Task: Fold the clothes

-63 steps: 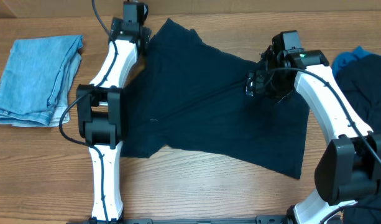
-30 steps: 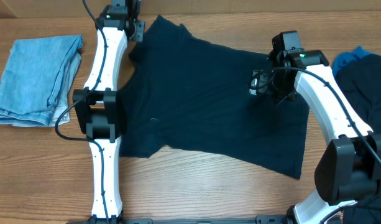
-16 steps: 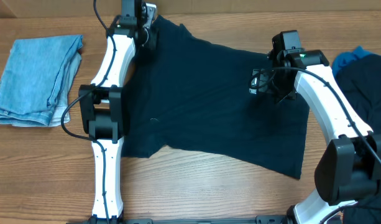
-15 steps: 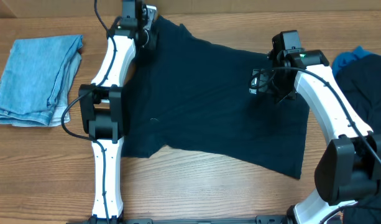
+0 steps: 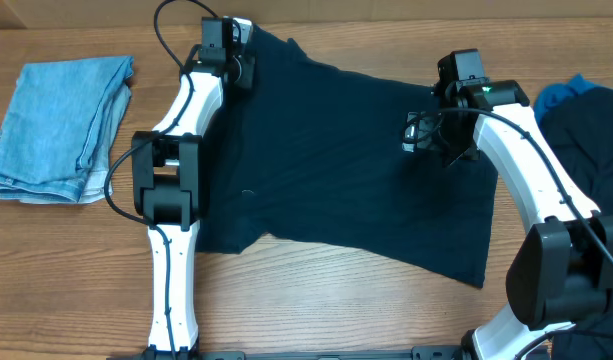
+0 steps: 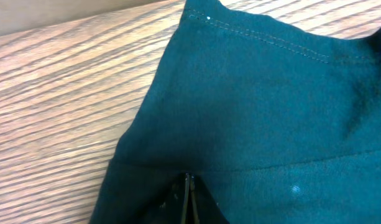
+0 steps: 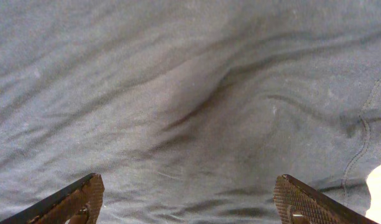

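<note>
Two arms reach over one dark shirt point(image 5: 346, 170), which lies spread across the middle of the worktop point(image 5: 316, 310). Nearest me, its hem slants across bare wood. That strip is the best open room I have for bringing a fold toward me.

To my left a folded blue cloth point(image 5: 61, 115) sits well apart from the shirt, with clear wood between. To my right a heap of dark and blue clothes point(image 5: 586, 110) lies near the shirt's edge, so that side is cramped.

Further out, my right gripper point(image 5: 418, 132) hovers low with its jaws wide, holding nothing. It has hardly shifted in the last two seconds. In its wrist view a soft crease in the cloth runs between the fingertips point(image 7: 78, 198).

Farthest off, my left gripper point(image 5: 236, 62) is back on the far-left corner after swinging out past the shirt's edge. Its fingers are pressed together into a thin line point(image 6: 188, 186), and I cannot tell whether they nip any cloth. That corner, bunched a moment ago, now lies spread out, and the long diagonal pull across the chest is gone.

I judge the shirt flat enough and no fold begun. Beyond the stitched hem only a narrow band of wood remains.
</note>
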Action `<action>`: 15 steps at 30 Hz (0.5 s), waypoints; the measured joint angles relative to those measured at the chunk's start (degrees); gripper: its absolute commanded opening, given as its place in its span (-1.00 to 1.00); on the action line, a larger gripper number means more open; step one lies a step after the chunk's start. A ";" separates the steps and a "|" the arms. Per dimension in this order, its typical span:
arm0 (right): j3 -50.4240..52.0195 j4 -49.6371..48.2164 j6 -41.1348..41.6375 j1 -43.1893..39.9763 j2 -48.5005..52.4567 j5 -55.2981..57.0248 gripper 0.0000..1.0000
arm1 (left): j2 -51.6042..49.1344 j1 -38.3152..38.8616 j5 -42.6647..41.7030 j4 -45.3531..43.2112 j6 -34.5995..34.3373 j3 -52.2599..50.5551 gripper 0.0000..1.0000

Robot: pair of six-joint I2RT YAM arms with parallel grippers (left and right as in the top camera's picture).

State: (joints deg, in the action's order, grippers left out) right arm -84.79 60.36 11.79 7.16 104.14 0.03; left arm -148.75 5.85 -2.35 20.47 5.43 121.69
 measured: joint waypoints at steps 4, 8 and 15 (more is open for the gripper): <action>0.00 0.13 0.00 0.00 0.00 0.00 0.84 | 0.13 -2.89 1.18 0.11 0.00 -0.22 -0.77; 0.00 0.24 0.00 0.00 0.00 0.00 0.85 | 0.15 -5.16 1.79 -0.42 -0.68 -0.22 -0.19; -1.46 -0.83 0.07 0.00 0.00 0.00 1.00 | 2.93 -5.44 3.45 16.61 -2.05 13.92 0.96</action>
State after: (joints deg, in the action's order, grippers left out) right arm -86.26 59.53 11.86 7.16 104.14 0.03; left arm -145.82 0.40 1.10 37.08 3.38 135.61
